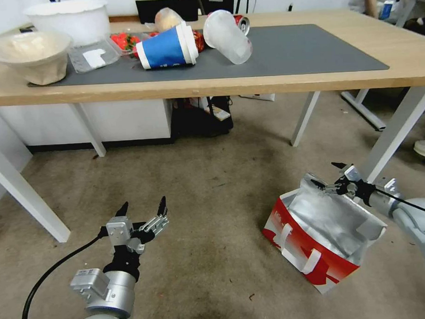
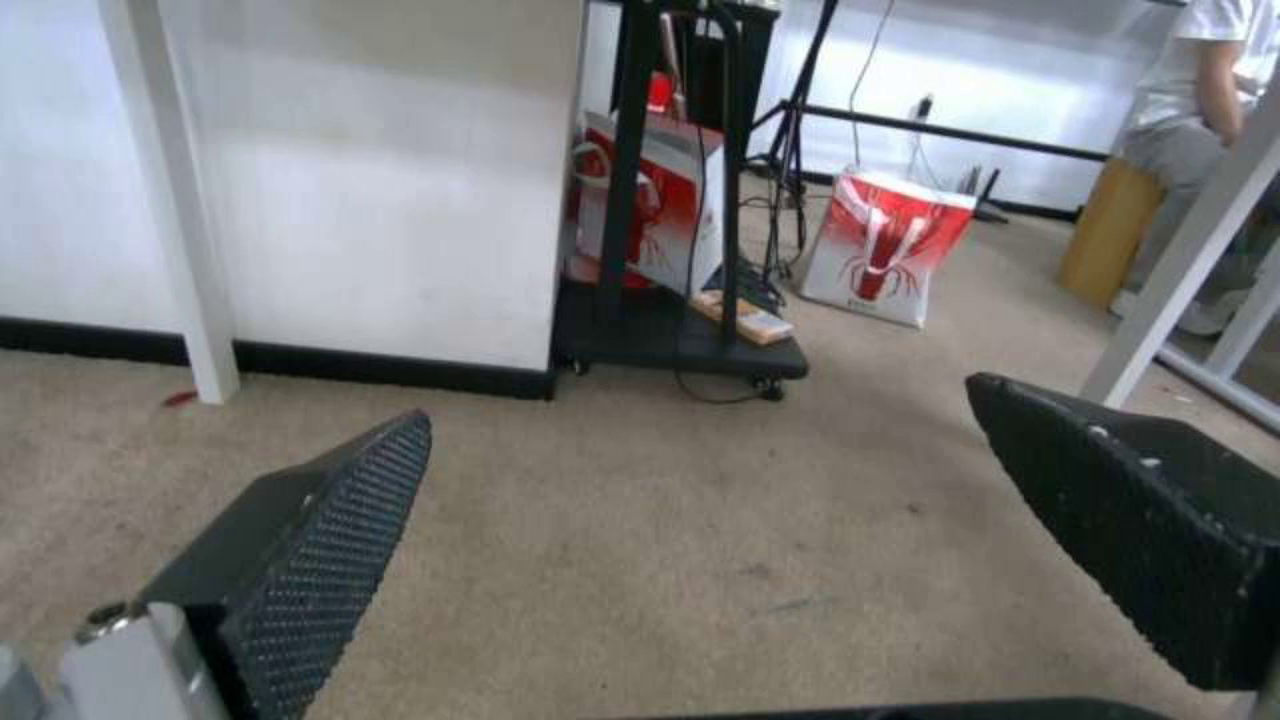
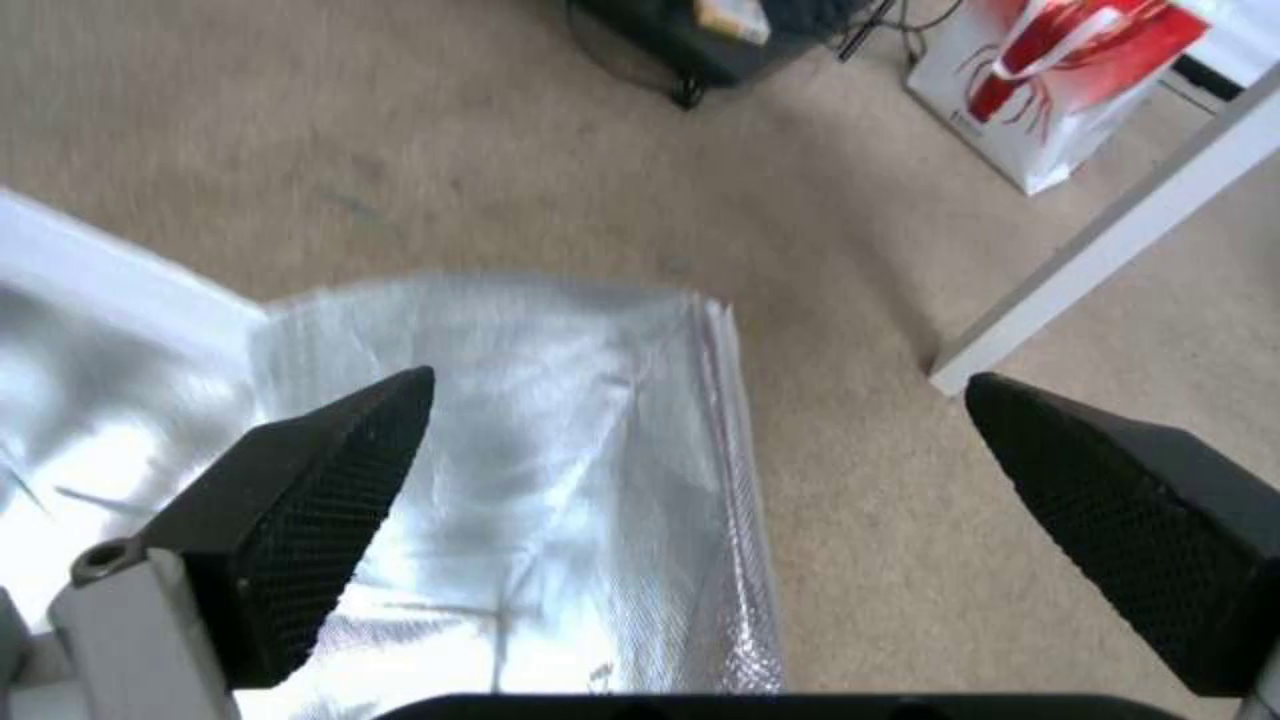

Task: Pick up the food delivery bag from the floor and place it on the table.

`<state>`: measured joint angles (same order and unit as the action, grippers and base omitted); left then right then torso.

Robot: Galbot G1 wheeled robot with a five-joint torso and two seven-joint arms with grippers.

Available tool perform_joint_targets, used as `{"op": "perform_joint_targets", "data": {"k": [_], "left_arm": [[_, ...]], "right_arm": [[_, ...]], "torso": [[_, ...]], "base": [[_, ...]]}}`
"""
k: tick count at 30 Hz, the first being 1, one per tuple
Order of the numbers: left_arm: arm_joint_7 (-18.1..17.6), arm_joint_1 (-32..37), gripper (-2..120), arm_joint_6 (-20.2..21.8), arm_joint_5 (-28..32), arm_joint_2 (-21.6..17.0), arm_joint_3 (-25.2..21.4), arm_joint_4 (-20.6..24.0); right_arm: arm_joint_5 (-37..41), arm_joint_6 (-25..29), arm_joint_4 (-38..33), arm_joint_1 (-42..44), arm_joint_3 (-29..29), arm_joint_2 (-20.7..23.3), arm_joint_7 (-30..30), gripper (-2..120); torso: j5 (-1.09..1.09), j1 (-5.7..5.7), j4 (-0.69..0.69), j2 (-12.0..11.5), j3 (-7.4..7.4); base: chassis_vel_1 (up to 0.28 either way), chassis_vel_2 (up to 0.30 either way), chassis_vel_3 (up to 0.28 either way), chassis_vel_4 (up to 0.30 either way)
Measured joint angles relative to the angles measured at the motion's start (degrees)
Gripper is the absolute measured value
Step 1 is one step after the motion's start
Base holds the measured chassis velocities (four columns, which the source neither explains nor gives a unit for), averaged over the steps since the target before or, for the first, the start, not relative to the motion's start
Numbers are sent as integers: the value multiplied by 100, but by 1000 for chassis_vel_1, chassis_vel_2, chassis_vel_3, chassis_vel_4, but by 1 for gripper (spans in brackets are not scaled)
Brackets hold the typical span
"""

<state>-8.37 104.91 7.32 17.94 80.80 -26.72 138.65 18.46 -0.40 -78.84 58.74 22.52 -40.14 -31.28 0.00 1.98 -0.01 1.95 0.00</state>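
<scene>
Carpet [image 1: 199,188]: right claw [image 1: 329,175] agape over bag [image 1: 317,230] rim.

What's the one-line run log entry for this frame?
right tool: open, straddling foil rim of food delivery bag | bag: on floor, not lifted | left tool: open, idle above floor | table: bag absent

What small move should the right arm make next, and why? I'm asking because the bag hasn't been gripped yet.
Probably lower the right end effector a little so the foil rim passes between its fingers, then close. It is open, with one finger over the silver lining and the other over bare floor, so the rim of the bag lies between them, ungripped. The left end effector hangs open, away from the bag.
</scene>
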Motion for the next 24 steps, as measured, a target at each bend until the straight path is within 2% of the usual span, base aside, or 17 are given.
{"op": "perform_joint_targets", "data": {"k": [5,13,15,24], "left_arm": [[-14,84,100,-63,-15,26,-25,26],[20,115,100,-107,-23,60,-57,22],[24,119,100,-115,-22,63,-67,19],[29,144,100,-207,-65,131,9,-64]], "right_arm": [[-213,6,372,-292,-315,-112,7,100],[-261,-54,830,-507,-471,-311,-184,100],[-252,-64,937,-566,-498,-360,-228,96],[-161,-66,1087,-731,-632,-363,-254,63]], "torso": [[0,0,1,1,0],[0,0,-1,1,0],[2,0,1,1,0],[0,0,0,1,0]], "base": [[0,0,0,0],[0,0,0,0],[0,0,0,0],[0,0,0,0]]}}
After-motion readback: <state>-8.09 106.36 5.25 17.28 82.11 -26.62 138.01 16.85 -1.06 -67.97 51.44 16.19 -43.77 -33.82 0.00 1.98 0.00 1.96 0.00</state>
